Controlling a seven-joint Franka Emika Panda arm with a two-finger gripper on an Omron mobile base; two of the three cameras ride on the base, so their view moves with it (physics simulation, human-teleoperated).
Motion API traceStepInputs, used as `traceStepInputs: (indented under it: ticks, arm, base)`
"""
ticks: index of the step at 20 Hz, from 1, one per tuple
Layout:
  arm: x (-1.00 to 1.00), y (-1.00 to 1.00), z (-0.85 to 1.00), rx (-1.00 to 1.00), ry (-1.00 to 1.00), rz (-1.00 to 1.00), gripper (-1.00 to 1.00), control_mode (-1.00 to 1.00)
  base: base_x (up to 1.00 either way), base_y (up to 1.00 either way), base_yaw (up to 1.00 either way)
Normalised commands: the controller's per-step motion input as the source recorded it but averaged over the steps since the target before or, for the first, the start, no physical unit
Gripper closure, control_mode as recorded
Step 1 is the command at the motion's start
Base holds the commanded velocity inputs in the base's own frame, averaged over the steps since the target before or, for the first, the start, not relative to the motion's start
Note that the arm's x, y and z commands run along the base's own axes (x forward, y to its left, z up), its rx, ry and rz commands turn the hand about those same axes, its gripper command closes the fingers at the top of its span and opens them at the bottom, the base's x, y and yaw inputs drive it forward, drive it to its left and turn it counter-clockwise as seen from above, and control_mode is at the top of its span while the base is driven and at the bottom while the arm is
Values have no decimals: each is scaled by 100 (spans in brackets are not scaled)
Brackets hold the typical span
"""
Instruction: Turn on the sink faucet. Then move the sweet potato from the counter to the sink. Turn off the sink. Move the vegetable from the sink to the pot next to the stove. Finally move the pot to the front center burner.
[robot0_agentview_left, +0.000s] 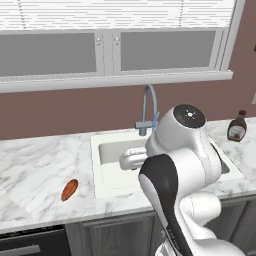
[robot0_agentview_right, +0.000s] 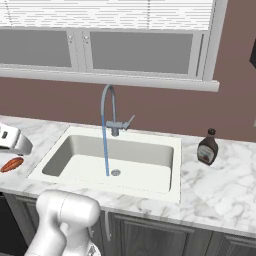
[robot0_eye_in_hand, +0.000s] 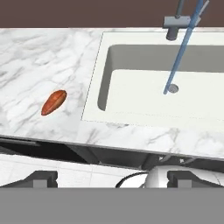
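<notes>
- Faucet (robot0_agentview_right: 111, 107) stands at the back rim of the sink (robot0_agentview_right: 150, 185), centre of the right base view; a thin blue stream (robot0_agentview_right: 105, 150) falls from its spout to just beside the drain (robot0_agentview_right: 116, 172).
- Sweet potato (robot0_agentview_left: 69, 189) lies on the counter (robot0_agentview_left: 35, 165) at lower left of the left base view, left of the sink and apart from its rim; in the hand view it sits at middle left (robot0_eye_in_hand: 54, 102).
- Gripper (robot0_eye_in_hand: 112, 178) is spread wide, its two dark tips far apart at the bottom of the hand view, with nothing between them. It is out in front of the counter edge, looking across at potato and basin.
- The arm's white and black links (robot0_agentview_left: 180, 165) cover the right half of the sink in the left base view.
- A dark brown bottle (robot0_agentview_right: 207, 147) stands upright on the counter right of the sink, well apart from the potato.
- Nothing lies on the marble between potato and sink.
- Window (robot0_agentview_right: 140, 50) runs along the wall above.
</notes>
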Motion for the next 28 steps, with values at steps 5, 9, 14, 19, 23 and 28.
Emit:
traceStepInputs:
  ticks: [5,9,14,19,23,28]
  arm:
    - [2,59,-17,0,16,4,-100,-100]
    - [35,67,-36,0,16,0,-100,-100]
    - [49,63,-61,-1,4,-2,-100,-100]
    - [54,43,-64,0,0,-3,-100,-100]
    - [57,45,-39,0,3,-4,-100,-100]
    - [43,46,-38,0,9,-4,-100,-100]
  base:
    - [0,0,0]
    - [0,0,0]
    - [0,0,0]
    - [0,0,0]
    - [0,0,0]
    - [0,0,0]
